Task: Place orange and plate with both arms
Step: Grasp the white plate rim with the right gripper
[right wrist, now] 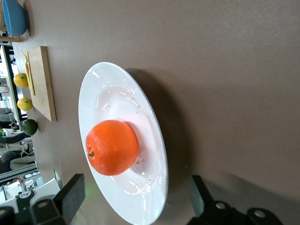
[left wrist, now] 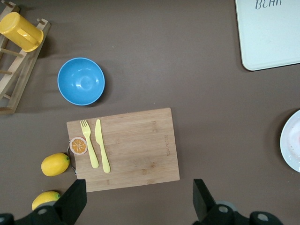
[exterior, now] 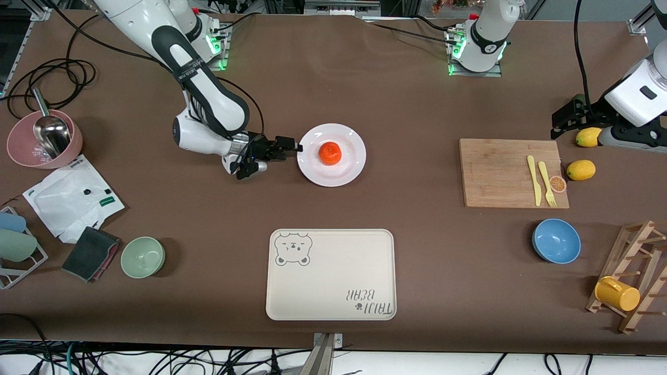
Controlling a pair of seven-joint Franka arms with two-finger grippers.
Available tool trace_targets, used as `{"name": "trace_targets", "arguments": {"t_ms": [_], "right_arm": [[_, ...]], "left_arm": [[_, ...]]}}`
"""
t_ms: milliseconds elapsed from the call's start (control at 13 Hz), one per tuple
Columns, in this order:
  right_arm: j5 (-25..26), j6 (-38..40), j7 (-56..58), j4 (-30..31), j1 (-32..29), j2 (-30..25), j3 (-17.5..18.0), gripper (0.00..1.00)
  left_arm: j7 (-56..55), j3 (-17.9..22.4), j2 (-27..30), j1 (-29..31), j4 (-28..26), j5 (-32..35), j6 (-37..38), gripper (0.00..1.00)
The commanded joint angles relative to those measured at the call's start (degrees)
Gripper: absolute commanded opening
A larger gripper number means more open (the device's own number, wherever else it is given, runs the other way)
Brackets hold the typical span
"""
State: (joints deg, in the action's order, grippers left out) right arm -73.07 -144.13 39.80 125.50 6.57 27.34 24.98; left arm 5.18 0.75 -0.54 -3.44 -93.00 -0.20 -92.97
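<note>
The orange (exterior: 330, 153) sits in the middle of the white plate (exterior: 354, 156) on the brown table, midway between the arms. My right gripper (exterior: 292, 152) is low at the plate's rim on the right arm's side. It is open, with the rim below its fingers. The right wrist view shows the orange (right wrist: 111, 147) on the plate (right wrist: 112, 93) just ahead of the open gripper (right wrist: 136, 199). My left gripper (exterior: 563, 122) is open and empty, up over the table beside the cutting board. The left wrist view shows the gripper (left wrist: 138, 201) and the plate's edge (left wrist: 293, 145).
A cream bear tray (exterior: 331, 273) lies nearer the camera than the plate. A cutting board (exterior: 508, 172) with yellow cutlery, two lemons (exterior: 581, 170) and a blue bowl (exterior: 556, 240) are at the left arm's end. A green bowl (exterior: 143, 256) and a pink bowl (exterior: 44, 138) are at the right arm's end.
</note>
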Motion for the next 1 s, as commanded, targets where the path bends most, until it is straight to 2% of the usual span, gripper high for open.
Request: {"name": "trace_targets", "arguments": {"t_ms": [0, 690, 920], "right_arm": [[-3.0, -2.9, 3.2, -0.9, 1.3, 2.1, 0.5, 0.99], [-6.7, -4.3, 4.1, -2.4, 3.7, 4.4, 0.5, 0.92], [-6.7, -5.3, 4.3, -2.5, 4.0, 4.9, 0.5, 0.85]], "left_arm": [[1.3, 0.5, 0.4, -0.4, 0.0, -1.3, 0.7, 1.0], [1.3, 0.5, 0.4, -0.6, 0.0, -1.3, 0.8, 1.0], [1.2, 0.5, 0.4, -0.7, 0.0, -1.3, 0.8, 1.0]]}}
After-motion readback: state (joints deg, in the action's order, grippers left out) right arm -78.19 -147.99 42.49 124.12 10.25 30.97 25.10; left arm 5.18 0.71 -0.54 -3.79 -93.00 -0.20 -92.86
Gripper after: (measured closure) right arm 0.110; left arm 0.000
